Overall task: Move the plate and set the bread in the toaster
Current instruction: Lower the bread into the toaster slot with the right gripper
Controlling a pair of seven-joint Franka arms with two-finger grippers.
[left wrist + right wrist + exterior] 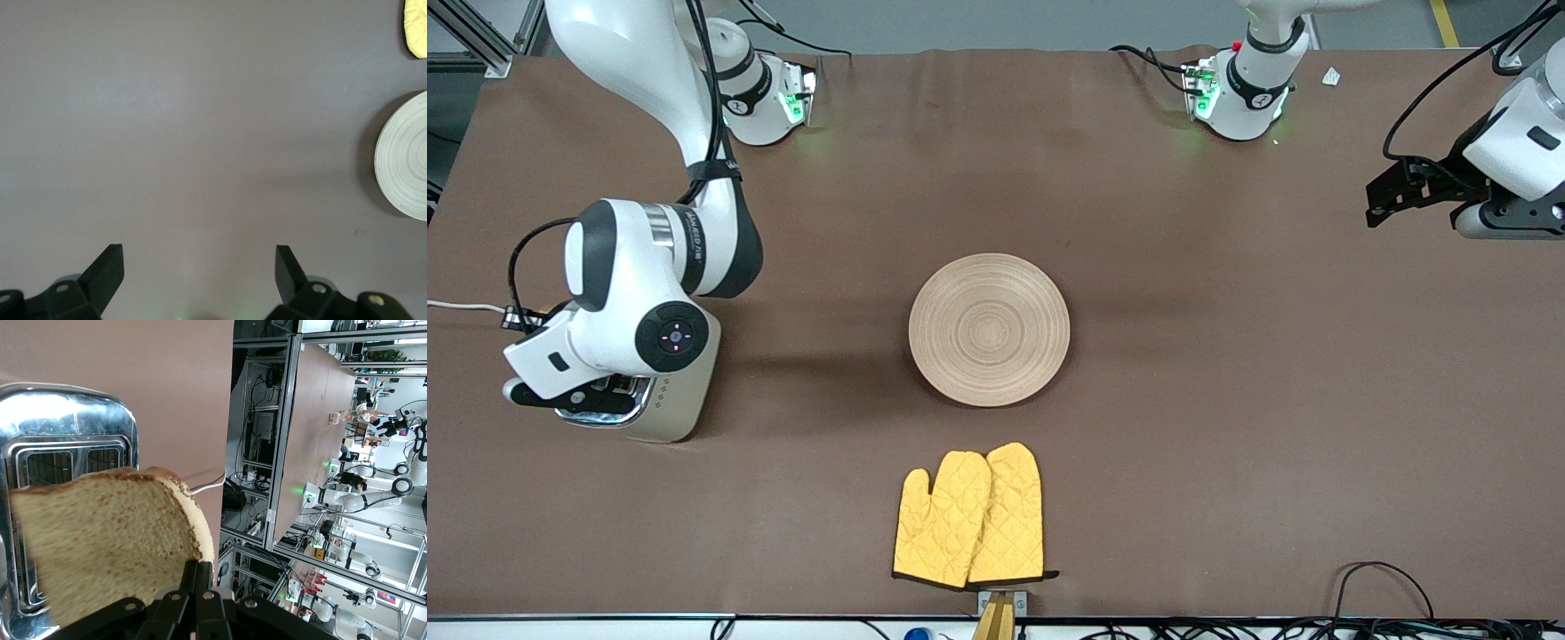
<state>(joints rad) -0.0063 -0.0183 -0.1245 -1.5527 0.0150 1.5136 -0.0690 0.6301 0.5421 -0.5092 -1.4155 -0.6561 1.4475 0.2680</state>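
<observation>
Right fingers: you have them pinched flat together on the upper crust edge of the bread (110, 540); the two black fingers (197, 583) meet with only the slice between them.
Right gripper: your right gripper (198, 568) sits directly over the toaster (667, 404), at the right arm's end of the table; in the front view the wrist covers most of the chrome top.
Bread: the slice stands on edge in the grip, its brown face turned to the wrist camera, just above the chrome top (67, 420). You can see the slots (73, 463) past its side crust. Whether its lower edge has entered a slot, you cannot tell.
Toaster: cream body, dotted side showing below the wrist, white cord (463, 307) running off toward the table edge.
Left fingers: you hold them spread wide apart, one tip (110, 263) well clear of the other, nothing between them.
Left gripper: your left gripper (199, 260) hangs over bare brown table (1227, 400) at the left arm's end; this arm waits.
Plate: the plate (989, 330) lies flat near the middle of the table, nothing on it, well apart from the toaster and from both grippers.
Oven mitts: a yellow quilted pair (971, 517) lies nearer to the front camera than the plate, one overlapping the other, close to the table edge.
</observation>
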